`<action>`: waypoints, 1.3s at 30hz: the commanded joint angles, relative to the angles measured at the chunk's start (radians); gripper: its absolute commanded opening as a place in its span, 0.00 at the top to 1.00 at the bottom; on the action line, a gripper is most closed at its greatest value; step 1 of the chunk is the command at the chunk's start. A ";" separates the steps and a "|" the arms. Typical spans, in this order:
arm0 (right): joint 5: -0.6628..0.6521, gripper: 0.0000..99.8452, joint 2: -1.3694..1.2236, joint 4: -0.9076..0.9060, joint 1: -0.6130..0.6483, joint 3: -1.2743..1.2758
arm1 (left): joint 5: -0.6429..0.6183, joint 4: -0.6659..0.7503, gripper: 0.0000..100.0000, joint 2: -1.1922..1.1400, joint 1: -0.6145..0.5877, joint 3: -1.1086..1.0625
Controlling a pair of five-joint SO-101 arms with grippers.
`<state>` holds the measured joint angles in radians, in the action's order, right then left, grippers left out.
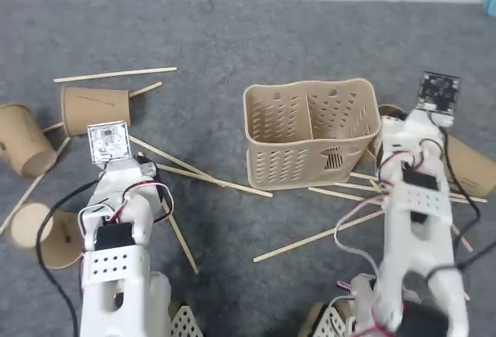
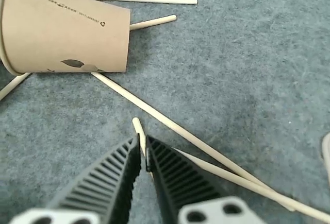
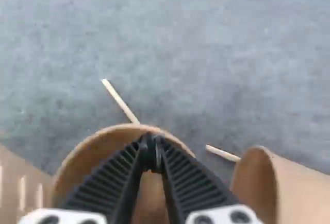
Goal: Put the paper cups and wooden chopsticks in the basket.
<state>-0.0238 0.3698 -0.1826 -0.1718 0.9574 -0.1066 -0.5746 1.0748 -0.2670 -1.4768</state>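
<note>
Chopstick (image 2: 137, 130) left of basket (image 1: 287, 163): beneath closed left end effector (image 2: 143, 141). Paper cup (image 3: 87, 149) beside basket: beneath closed right end effector (image 3: 149, 149).

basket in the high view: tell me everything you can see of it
The basket is a beige, plastic-looking, rounded-rectangular bin with walls pierced by rows of vertical slots. An inner divider splits it into two compartments; what shows of both looks empty. It stands upright on the grey carpet, right of centre. Wooden chopsticks lie at its front-right base, and another chopstick ends near its front-left corner; contact cannot be told. A paper cup lies just behind its right end.
</note>
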 commanded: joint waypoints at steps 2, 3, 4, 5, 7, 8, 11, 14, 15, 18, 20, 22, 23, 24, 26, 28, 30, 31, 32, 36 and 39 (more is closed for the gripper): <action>0.005 0.99 -0.214 -0.002 0.008 -0.230 | 0.009 0.025 0.99 -0.005 0.000 0.019; 0.006 0.99 -0.248 -0.041 0.005 -0.282 | 0.009 0.025 0.99 -0.005 0.000 0.019; 0.008 0.99 -0.266 -0.104 0.004 -0.336 | 0.009 0.025 0.99 -0.005 0.000 0.019; 0.003 0.99 -0.272 -0.183 0.002 -0.387 | 0.009 0.026 0.99 -0.005 0.000 0.019; 0.003 0.98 -0.265 -0.372 -0.005 -0.494 | 0.011 0.026 0.99 -0.005 0.000 0.019; 0.003 0.96 -0.257 -0.461 -0.005 -0.546 | 0.011 0.028 0.99 -0.005 0.000 0.019; 0.003 0.88 -0.234 -0.671 -0.002 -0.687 | 0.011 0.028 0.99 -0.005 0.000 0.019; 0.002 0.86 -0.202 -0.797 -0.007 -0.795 | 0.011 0.028 0.99 -0.005 0.002 0.019; 0.002 0.86 -0.189 -0.831 -0.012 -0.822 | 0.011 0.028 0.99 -0.005 0.002 0.019; -0.003 0.86 -0.160 -0.914 -0.041 -0.873 | 0.011 0.028 0.99 -0.005 0.000 0.019; -0.037 0.86 -0.150 -0.951 -0.061 -0.879 | 0.011 0.028 0.99 -0.005 0.000 0.019; -0.068 0.86 -0.153 -0.986 -0.076 -0.876 | 0.011 0.028 0.99 -0.005 0.000 0.019; -0.077 0.86 -0.159 -1.000 -0.077 -0.872 | 0.011 0.028 0.99 -0.005 0.000 0.019; -0.083 0.86 -0.168 -1.001 -0.077 -0.856 | 0.011 0.028 0.99 -0.005 0.000 0.019; -0.083 0.86 -0.188 -0.992 -0.074 -0.827 | 0.011 0.028 0.99 -0.005 0.000 0.019; -0.083 0.86 -0.214 -0.964 -0.070 -0.799 | 0.011 0.028 0.99 -0.005 0.000 0.019; -0.083 0.86 -0.242 -0.934 -0.070 -0.784 | 0.011 0.028 0.99 -0.005 -0.002 0.019; -0.083 0.86 -0.257 -0.920 -0.070 -0.779 | 0.011 0.028 0.99 -0.005 -0.002 0.019; -0.081 0.86 -0.275 -0.912 -0.071 -0.779 | 0.011 0.028 0.99 -0.005 -0.002 0.019; -0.075 0.86 -0.357 -0.901 -0.070 -0.786 | 0.011 0.028 0.99 -0.005 -0.002 0.019; -0.075 0.86 -0.418 -0.858 -0.061 -0.781 | 0.011 0.028 0.99 -0.005 -0.002 0.019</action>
<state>-0.0913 -0.0322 -1.0863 -0.2348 0.1887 -0.1066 -0.5746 1.0748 -0.2670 -1.4768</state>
